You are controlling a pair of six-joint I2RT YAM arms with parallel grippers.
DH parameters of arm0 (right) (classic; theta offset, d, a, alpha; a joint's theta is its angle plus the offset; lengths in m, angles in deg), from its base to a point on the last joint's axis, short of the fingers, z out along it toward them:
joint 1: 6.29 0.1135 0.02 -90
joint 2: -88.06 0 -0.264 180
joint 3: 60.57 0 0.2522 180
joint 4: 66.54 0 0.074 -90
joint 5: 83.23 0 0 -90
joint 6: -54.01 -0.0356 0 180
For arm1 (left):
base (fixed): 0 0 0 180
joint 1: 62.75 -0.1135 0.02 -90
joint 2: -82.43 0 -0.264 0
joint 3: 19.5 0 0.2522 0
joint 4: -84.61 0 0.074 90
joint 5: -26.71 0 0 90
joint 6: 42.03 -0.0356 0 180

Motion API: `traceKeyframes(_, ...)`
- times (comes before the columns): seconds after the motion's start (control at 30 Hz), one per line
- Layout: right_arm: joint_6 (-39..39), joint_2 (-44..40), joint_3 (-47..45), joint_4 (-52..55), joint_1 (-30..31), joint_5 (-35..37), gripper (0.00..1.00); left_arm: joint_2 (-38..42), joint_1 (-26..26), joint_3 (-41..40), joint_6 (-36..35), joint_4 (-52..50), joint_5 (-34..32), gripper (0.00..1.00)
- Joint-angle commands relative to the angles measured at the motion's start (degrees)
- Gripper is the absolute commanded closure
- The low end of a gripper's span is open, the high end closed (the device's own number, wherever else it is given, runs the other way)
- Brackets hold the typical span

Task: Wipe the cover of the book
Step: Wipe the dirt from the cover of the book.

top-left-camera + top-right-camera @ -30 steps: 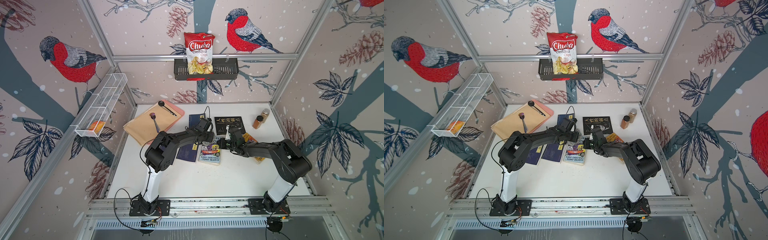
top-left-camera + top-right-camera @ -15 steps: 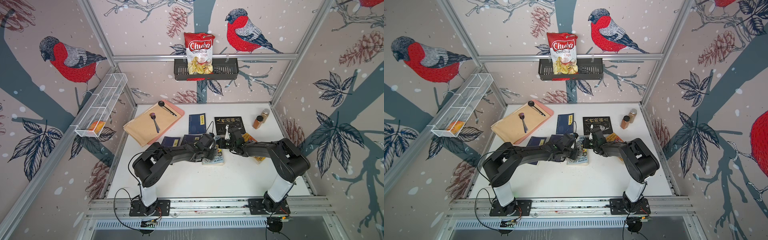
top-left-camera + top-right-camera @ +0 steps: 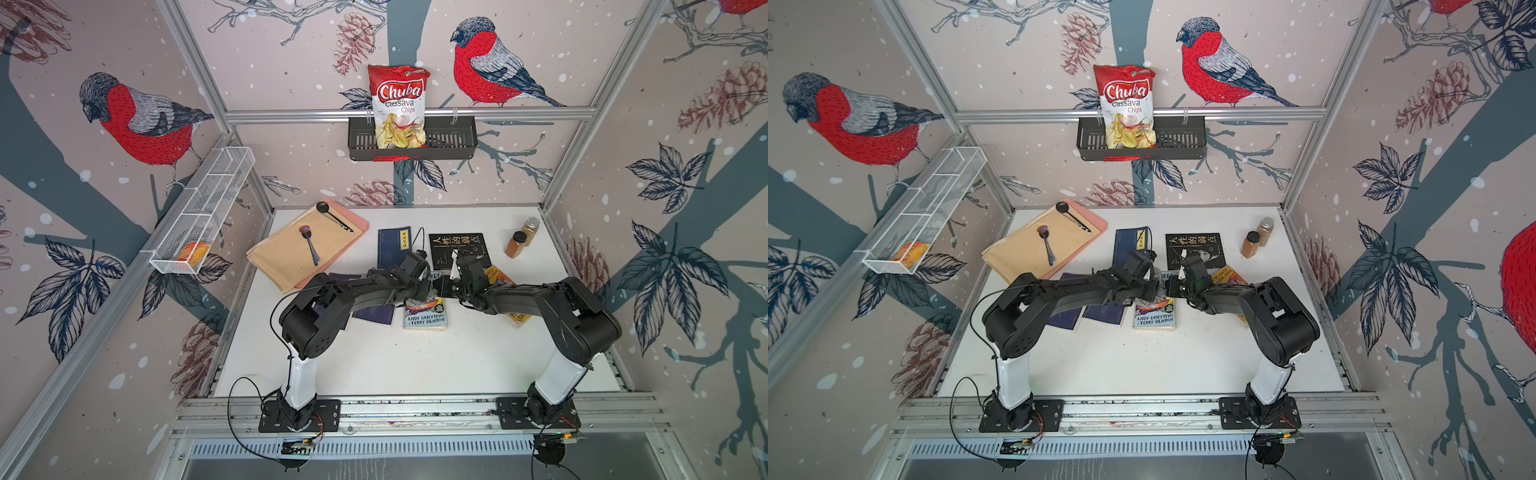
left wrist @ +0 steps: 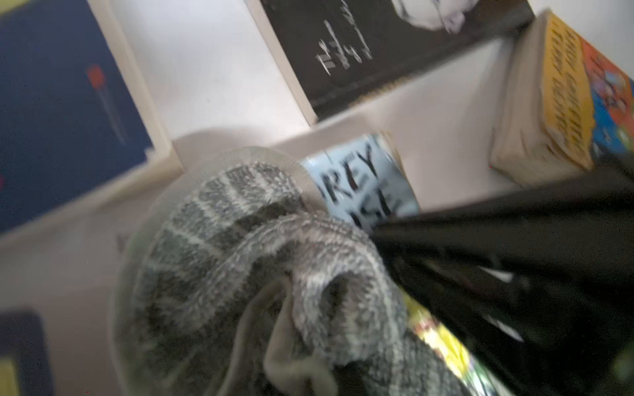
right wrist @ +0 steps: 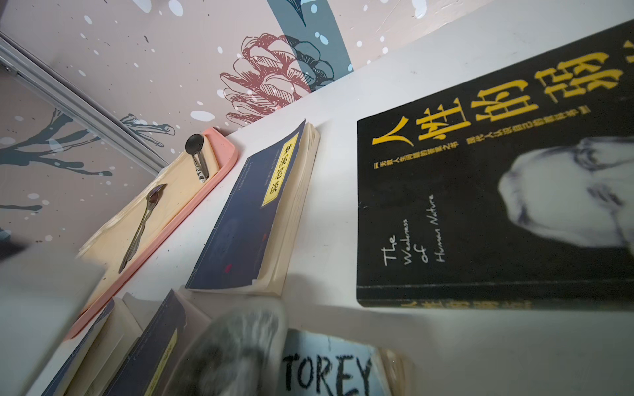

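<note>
Left wrist view: left pincer [image 3: 420,289] clamps grey cloth [image 4: 257,257] on book [image 4: 363,171] cover; top views mostly hide cloth. Right pincer [image 3: 443,286] closed, tip on book.

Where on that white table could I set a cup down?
The bare front of the table, between the Andy Griffiths book and the arm bases. Also a strip along the back edge, between pink tray and spice jars. The middle is crowded.

black left arm [image 3: 328,305], black right arm [image 3: 575,320], white lower links [image 3: 301,374], black screwed base plates [image 3: 328,415], loose black cables [image 3: 229,401]
</note>
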Motion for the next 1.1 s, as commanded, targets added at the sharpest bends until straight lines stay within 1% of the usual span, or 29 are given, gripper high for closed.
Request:
traceKeyframes(0.0,0.6,0.2,-0.7,8.6,-0.3,2.3,0.87,3.7,4.1,-6.3,3.5,-6.0,1.8,1.0)
traceKeyframes(0.03,0.6,0.2,-0.7,8.7,-0.3,2.3,0.87,4.9,4.9,-8.9,4.5,-5.7,2.2,1.0)
traceKeyframes(0.1,0.7,0.0,-0.9,8.7,-0.4,2.2,0.87,7.0,5.3,-11.3,5.7,-4.8,3.0,1.0)
traceKeyframes(0.17,0.9,-0.1,-1.0,8.9,-0.4,2.2,0.87,7.2,4.6,-11.0,5.2,-4.4,1.4,1.0)
traceKeyframes(0.27,1.0,-0.4,-1.1,9.1,-0.5,2.3,0.87,2.2,1.1,-5.6,2.1,-5.2,2.0,1.0)
traceKeyframes(0.4,0.7,-0.6,-1.2,8.8,-0.6,2.3,0.87,-6.4,-4.2,5.3,-1.2,-5.9,2.2,1.0)
traceKeyframes(0.5,0.6,-0.5,-1.4,8.6,-0.6,2.1,0.87,-10.5,-6.1,13.0,-3.0,-7.8,2.2,1.0)
traceKeyframes(0.57,0.6,-0.4,-1.4,8.4,-0.6,2.0,0.87,-12.4,-6.8,16.5,-3.9,-10.0,1.0,1.0)
traceKeyframes(0.63,0.5,-0.6,-1.6,8.1,-0.6,1.9,0.87,-12.7,-7.3,17.6,-4.3,-10.9,0.9,1.0)
traceKeyframes(0.73,0.8,-1.1,-1.8,7.6,-0.6,1.6,0.87,-10.5,-7.4,15.6,-4.4,-10.0,1.4,1.0)
traceKeyframes(0.77,1.0,-1.6,-2.0,7.4,-0.6,1.3,0.85,-9.4,-7.4,14.8,-4.4,-9.6,2.0,1.0)
traceKeyframes(0.8,1.0,-2.3,-2.3,7.0,-0.6,1.1,0.81,-8.3,-7.5,14.0,-4.2,-9.4,2.4,1.0)
traceKeyframes(0.97,1.4,-7.5,-3.1,7.8,-0.6,1.4,0.56,-3.4,-7.3,11.7,-3.7,-8.2,5.5,1.0)
traceKeyframes(1.0,1.6,-8.6,-3.1,8.6,-0.6,2.0,0.53,-2.7,-7.2,11.6,-3.6,-8.2,6.5,1.0)
traceKeyframes(1.07,2.0,-10.8,-3.1,10.3,-0.6,2.9,0.49,-1.8,-6.7,11.7,-3.4,-8.4,7.9,1.0)
